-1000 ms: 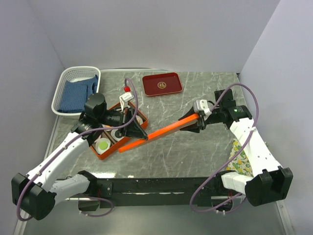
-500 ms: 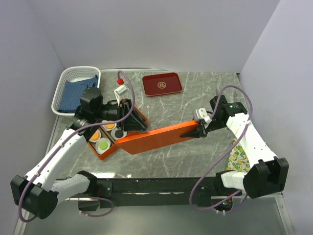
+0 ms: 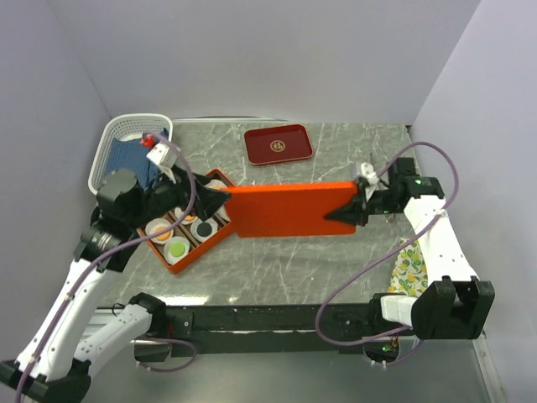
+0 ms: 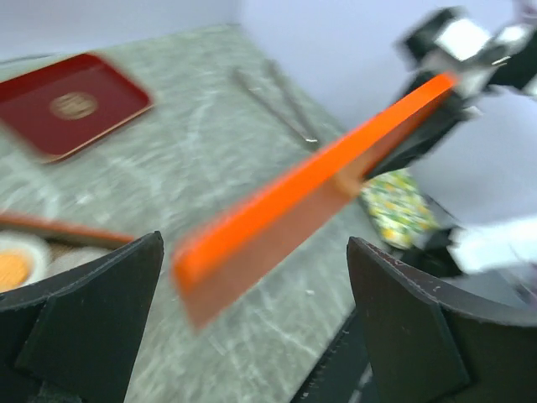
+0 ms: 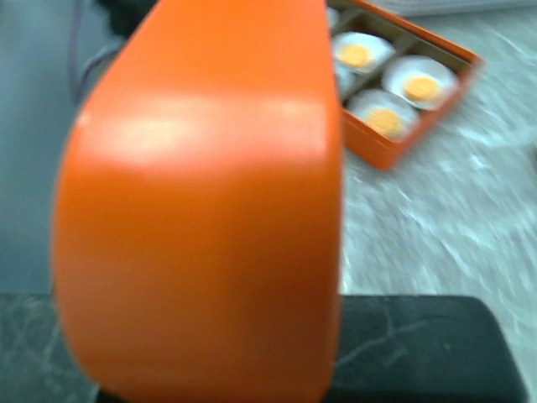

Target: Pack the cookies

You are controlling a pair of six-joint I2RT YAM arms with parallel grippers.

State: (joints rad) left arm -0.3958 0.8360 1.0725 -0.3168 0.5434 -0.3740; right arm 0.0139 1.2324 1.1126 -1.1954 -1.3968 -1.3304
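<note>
Right gripper [image 3: 348, 210] clamps orange lid [image 3: 289, 210]; left gripper [image 3: 216, 201] wide apart.

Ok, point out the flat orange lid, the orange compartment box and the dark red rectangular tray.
Flat orange lid [image 3: 289, 210]: top external view, middle of its broad face.
Orange compartment box [image 3: 204, 248]: top external view, its near-right outer wall.
Dark red rectangular tray [image 3: 278, 144]: top external view, its centre emblem.

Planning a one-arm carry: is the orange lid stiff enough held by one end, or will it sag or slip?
Likely stiff: the orange lid spans straight from the right gripper, no droop. Probably light, being shallow. Its glossy surface and the single end grip could let it pivot; the left gripper is open.
</note>
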